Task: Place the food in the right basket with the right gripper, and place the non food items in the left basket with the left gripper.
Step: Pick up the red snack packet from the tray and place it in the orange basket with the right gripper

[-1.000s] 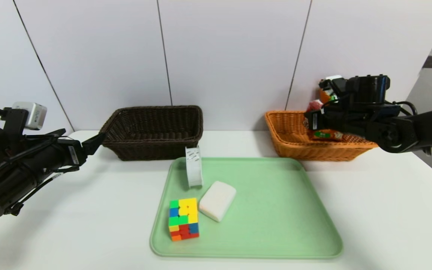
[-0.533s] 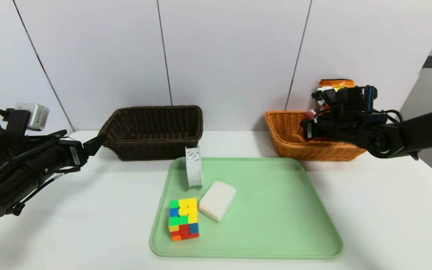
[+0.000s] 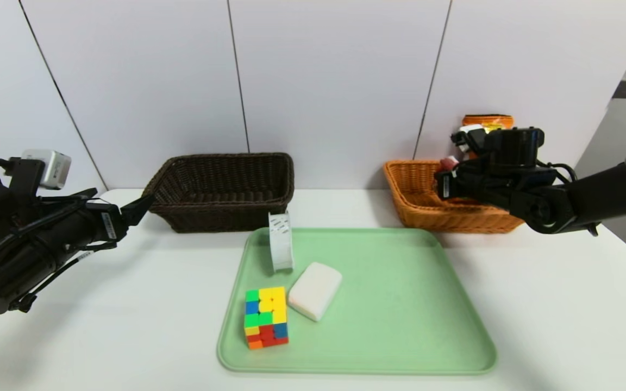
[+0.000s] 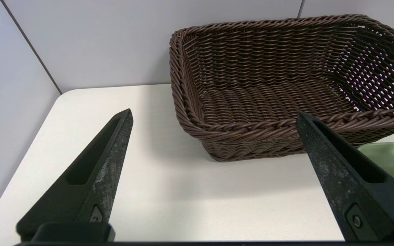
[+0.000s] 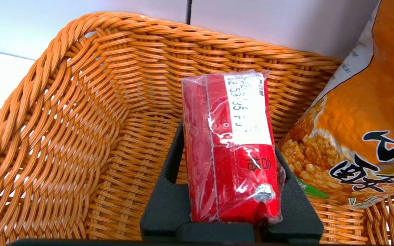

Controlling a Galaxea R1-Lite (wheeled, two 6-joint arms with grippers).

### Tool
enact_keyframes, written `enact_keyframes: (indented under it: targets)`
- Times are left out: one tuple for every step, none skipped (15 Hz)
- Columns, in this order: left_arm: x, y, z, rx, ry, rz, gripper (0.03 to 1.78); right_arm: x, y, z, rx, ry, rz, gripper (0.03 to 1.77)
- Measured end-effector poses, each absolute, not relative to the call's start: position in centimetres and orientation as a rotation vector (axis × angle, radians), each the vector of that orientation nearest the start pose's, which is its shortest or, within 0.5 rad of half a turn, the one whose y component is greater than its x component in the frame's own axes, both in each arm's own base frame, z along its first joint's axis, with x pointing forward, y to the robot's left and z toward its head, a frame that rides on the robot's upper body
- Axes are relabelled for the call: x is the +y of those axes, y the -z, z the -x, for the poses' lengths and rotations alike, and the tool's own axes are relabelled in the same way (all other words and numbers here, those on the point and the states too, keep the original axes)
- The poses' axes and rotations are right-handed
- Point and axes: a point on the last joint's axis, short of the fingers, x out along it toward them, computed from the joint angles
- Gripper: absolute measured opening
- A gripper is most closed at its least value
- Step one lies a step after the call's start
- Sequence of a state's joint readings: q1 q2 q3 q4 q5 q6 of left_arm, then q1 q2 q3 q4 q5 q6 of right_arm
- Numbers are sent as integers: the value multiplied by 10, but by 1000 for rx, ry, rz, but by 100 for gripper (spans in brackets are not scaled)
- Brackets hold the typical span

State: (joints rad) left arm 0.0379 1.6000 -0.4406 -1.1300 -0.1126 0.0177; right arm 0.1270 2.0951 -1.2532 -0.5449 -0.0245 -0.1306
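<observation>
While the right claw [image 5: 229,136] pinched the red packet [image 5: 231,177] over the orange basket [image 3: 416,209], where the snack bag [image 5: 364,136] stood, the left claw [image 4: 214,112] was spread at the dark basket's [image 3: 226,217] nine o'clock, and puzzle cube [image 3: 267,317], white roll [image 3: 281,241] and white block [image 3: 315,290] lay toward the green tray's [image 3: 400,326] nine-to-ten o'clock side.

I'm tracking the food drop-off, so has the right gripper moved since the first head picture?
Yes: in the head view, the right gripper has shifted left along the orange-tan basket.
</observation>
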Motion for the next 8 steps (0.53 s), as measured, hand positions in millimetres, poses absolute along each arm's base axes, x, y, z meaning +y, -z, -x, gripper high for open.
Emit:
enact_keyframes:
  targets:
    - [7, -167, -250, 29, 75, -16, 169, 53, -149, -417, 294, -121, 152, 39]
    - [7, -167, -250, 29, 75, -15, 169, 53, -149, -417, 297, -121, 153, 39]
    - [7, -167, -250, 29, 75, -16, 169, 53, -148, -417, 301, -120, 152, 42]
    - [7, -167, -250, 30, 75, -16, 169, 53, -148, -417, 303, -120, 152, 57]
    - [7, -167, -250, 30, 75, -16, 169, 52, -147, -416, 303, -119, 151, 72]
    - [7, -167, -250, 30, 75, -16, 169, 52, -147, -416, 300, -114, 150, 84]
    - [7, -167, -249, 29, 75, -16, 169, 52, -147, -416, 301, -110, 151, 94]
    - [7, -167, -249, 30, 75, -16, 169, 52, -147, -415, 300, -109, 151, 103]
